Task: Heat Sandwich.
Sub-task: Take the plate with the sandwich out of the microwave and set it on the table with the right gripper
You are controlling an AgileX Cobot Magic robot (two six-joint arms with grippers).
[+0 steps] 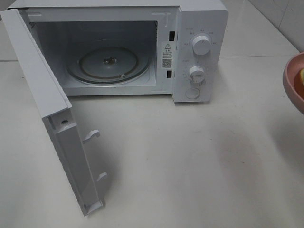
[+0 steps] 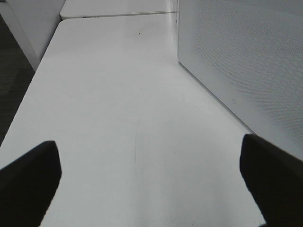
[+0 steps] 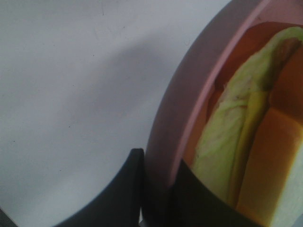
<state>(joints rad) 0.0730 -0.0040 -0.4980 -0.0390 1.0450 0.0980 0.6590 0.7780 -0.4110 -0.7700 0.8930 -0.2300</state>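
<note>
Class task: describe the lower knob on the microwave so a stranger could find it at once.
Start at the white microwave oven with its door swung open. On the control panel to the right of the cavity sit two round white knobs, one above the other. The lower white knob is the smaller one, ringed by fine tick marks, directly above a flat round button.

White tabletop (image 1: 190, 161), smooth and matte, with a seam running across behind the oven; second white table section (image 2: 118, 7) butted on beyond that seam in the left wrist view; faint curved scratch (image 2: 137, 137) on the near surface; white microwave (image 1: 199, 52) resting directly on top toward the back, door (image 1: 52, 118) swung wide open over the left part, glass turntable (image 1: 107, 64) visible inside; perforated side panel (image 2: 241, 61) meeting the surface in the left wrist view
</note>
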